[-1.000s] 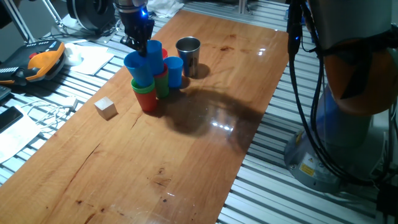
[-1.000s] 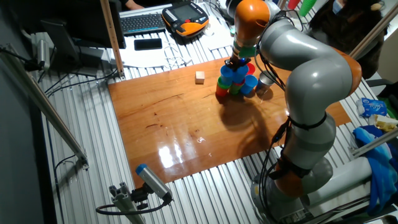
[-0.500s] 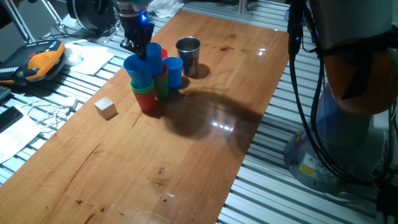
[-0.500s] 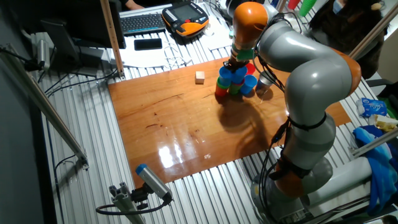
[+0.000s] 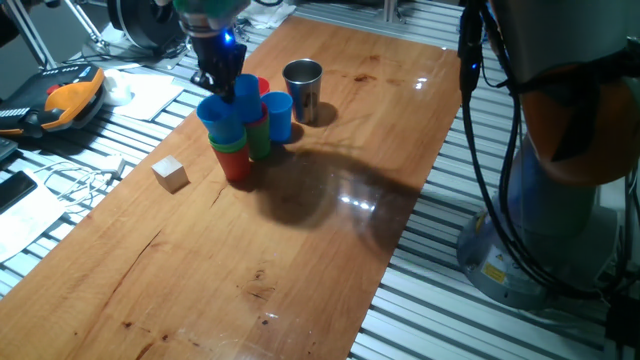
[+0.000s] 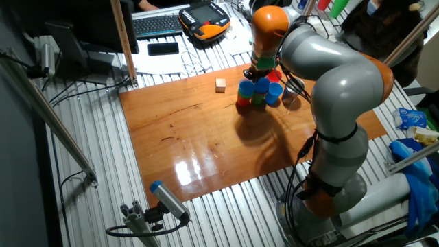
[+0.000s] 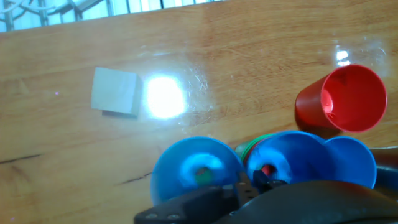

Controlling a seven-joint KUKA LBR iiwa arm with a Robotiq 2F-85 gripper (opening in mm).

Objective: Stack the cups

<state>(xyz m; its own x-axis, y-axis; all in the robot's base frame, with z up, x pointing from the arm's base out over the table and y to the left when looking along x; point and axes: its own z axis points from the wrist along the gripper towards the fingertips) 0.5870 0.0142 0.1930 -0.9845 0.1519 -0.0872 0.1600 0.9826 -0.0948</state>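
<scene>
The cups stand in a tight cluster at the table's far left. A blue cup (image 5: pixel 218 113) tops a green and red stack (image 5: pixel 236 160). Beside it are a second blue cup (image 5: pixel 281 114), a green cup (image 5: pixel 261 137) and a red cup (image 5: pixel 263 87). The steel cup (image 5: pixel 303 90) stands apart to the right. My gripper (image 5: pixel 228 88) is over the cluster with its fingers pinched on the top blue cup's rim. The hand view shows that blue cup (image 7: pixel 196 169), two more blue cups (image 7: pixel 292 163), the red cup (image 7: pixel 345 99) and my gripper (image 7: pixel 250 180). The cluster (image 6: pixel 255 95) also shows in the other fixed view.
A small wooden cube (image 5: pixel 170 173) lies left of the cluster; it also shows in the hand view (image 7: pixel 115 91) and the other fixed view (image 6: pixel 220 84). An orange pendant (image 5: pixel 65 100) and cables lie off the table's left edge. The robot base (image 5: pixel 560 200) stands on the right.
My gripper has barely moved, and the top blue cup still sits on the green and red stack.
</scene>
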